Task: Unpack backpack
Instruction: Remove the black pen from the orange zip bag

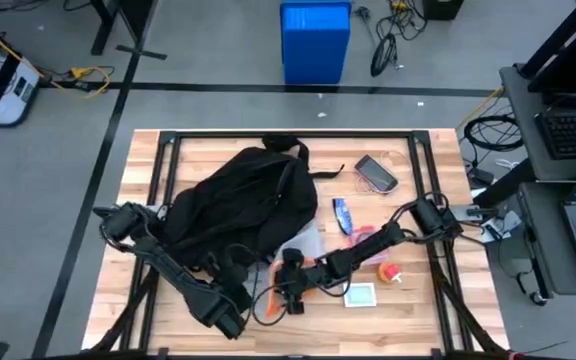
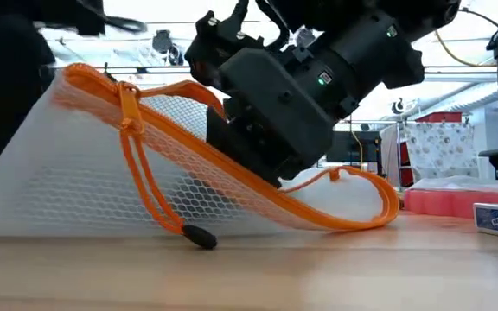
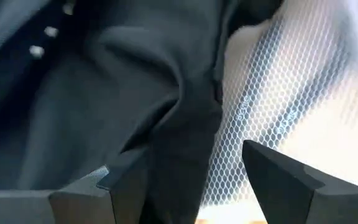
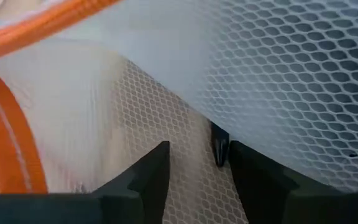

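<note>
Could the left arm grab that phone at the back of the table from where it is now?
Probably not directly: the phone lies on the far right, and the bulky backpack sits between it and the left gripper; the right arm is nearer.

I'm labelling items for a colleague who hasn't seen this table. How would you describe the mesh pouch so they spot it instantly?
Start at the black backpack mid-table. At its near right edge, beside the right gripper, lies the mesh pouch. It alone is see-through white netting with an orange zipper and pull cord.
</note>
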Robot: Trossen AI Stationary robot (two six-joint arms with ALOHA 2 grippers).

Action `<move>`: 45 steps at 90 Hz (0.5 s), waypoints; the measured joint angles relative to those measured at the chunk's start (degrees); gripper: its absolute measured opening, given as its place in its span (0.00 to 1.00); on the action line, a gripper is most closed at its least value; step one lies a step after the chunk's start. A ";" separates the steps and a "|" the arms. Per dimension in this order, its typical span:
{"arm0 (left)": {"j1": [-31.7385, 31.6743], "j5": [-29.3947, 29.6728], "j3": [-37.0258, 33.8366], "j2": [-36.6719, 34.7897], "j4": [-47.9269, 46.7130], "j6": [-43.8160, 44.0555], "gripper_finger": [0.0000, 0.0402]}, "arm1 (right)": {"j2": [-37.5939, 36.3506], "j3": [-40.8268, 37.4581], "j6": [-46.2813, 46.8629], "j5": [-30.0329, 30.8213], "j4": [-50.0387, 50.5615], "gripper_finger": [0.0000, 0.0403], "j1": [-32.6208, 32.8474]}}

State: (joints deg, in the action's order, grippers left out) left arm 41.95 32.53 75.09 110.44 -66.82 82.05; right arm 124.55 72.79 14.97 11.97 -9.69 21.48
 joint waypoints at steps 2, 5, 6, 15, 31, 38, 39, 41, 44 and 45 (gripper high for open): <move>0.31 0.59 -0.01 -0.55 -0.15 0.34 0.60 | 0.00 0.00 0.01 0.07 -0.04 0.33 -0.07; 0.67 1.53 0.00 -1.46 -0.29 0.71 0.60 | 0.02 0.00 0.03 0.11 -0.07 0.30 -0.14; 0.73 1.87 0.00 -1.71 -0.28 0.88 0.60 | 0.02 0.00 0.03 0.13 -0.07 0.29 -0.16; 1.49 4.22 0.00 -3.41 -0.18 1.67 0.60 | 0.02 -0.02 -0.14 0.23 -0.17 0.18 -0.13; 1.97 5.50 -0.04 -3.79 0.03 1.61 0.60 | -0.13 -0.10 -0.68 0.00 -0.38 0.02 -0.10; 1.97 5.52 -0.04 -3.65 0.42 1.61 0.60 | -0.47 -0.13 -0.73 -0.03 -0.07 0.02 0.04; 1.97 5.52 -0.04 -3.62 0.46 1.61 0.60 | -0.63 -0.14 -0.75 -0.12 0.19 0.02 0.08; 1.97 5.47 -0.04 -3.57 0.52 1.61 0.60 | -0.89 -0.18 -0.77 -0.30 0.73 0.02 0.15; 1.97 5.47 -0.04 -3.55 0.52 1.61 0.60 | -1.14 -0.22 -0.74 -0.36 1.05 0.02 0.28; 1.97 5.49 -0.04 -3.55 0.50 1.61 0.60 | -1.23 -0.22 -0.73 -0.35 1.09 0.02 0.31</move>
State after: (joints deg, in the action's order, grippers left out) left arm 43.92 38.01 75.05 106.89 -66.32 83.66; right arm 123.32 72.58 14.24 11.62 -8.61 21.79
